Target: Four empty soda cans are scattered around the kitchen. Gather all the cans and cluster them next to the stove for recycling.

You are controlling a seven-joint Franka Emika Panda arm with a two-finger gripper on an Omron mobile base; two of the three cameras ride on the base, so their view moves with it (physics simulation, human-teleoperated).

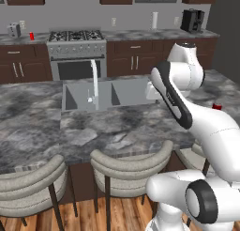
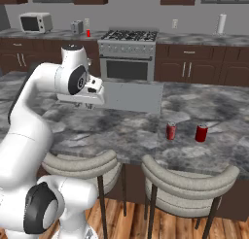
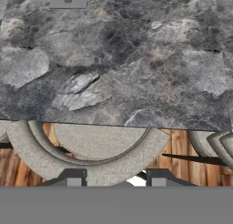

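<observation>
One red soda can (image 1: 32, 36) stands on the back counter left of the stove (image 1: 77, 47), beside the toaster (image 1: 14, 29); the right base view has this soda can (image 2: 88, 33) and the stove (image 2: 129, 53) too. Two more cans (image 2: 170, 131) (image 2: 201, 133) stand upright on the island's right part. One of them (image 1: 216, 106) peeks out behind my arm. My gripper (image 2: 86, 105) hangs over the island near the sink, pointing down. In the hand view the gripper (image 3: 116, 181) is open, nothing between its fingertips (image 3: 74, 180), with grey marble below.
A sink (image 1: 77, 97) with a tall faucet (image 1: 95, 80) is set into the island. Padded stools (image 2: 187, 184) line its near edge. A microwave (image 2: 36, 22), paper towel roll (image 1: 154, 19) and coffee machine (image 1: 192, 20) stand on the back counter.
</observation>
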